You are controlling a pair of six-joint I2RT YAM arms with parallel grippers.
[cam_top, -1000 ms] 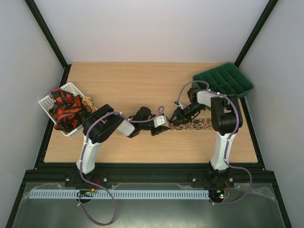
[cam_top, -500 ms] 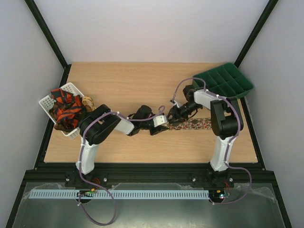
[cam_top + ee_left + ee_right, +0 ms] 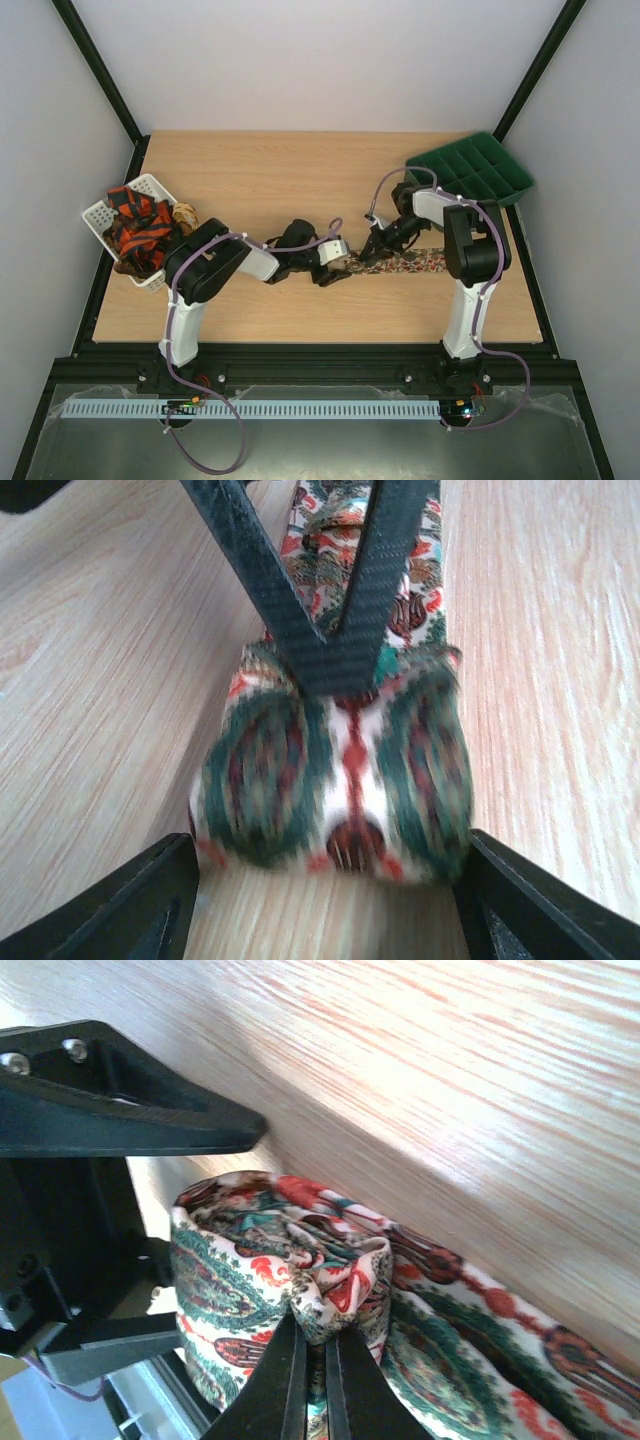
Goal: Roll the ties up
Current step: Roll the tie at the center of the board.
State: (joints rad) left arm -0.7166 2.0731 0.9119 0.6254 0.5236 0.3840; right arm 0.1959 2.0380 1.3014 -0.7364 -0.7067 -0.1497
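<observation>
A paisley tie (image 3: 412, 261) in white, green and red lies flat on the table right of centre, its left end wound into a roll (image 3: 335, 780). My left gripper (image 3: 335, 885) is open, one finger on each side of the roll and low on the table. The right gripper (image 3: 315, 1338) is shut on a fold of fabric at the top of the roll (image 3: 240, 1260); from the left wrist its fingers (image 3: 320, 640) show as a dark V over the roll. Both grippers meet at the roll (image 3: 358, 263) in the top view. More ties (image 3: 140, 232), red-orange and black, fill a basket.
The white plastic basket (image 3: 98, 214) sits at the table's left edge. A green compartment tray (image 3: 470, 170) stands at the back right, just behind the right arm. The unrolled length of tie runs rightward under the right arm.
My left gripper has opened off the roll and now only flanks it. The right gripper has closed on the fabric at the top of the roll.
</observation>
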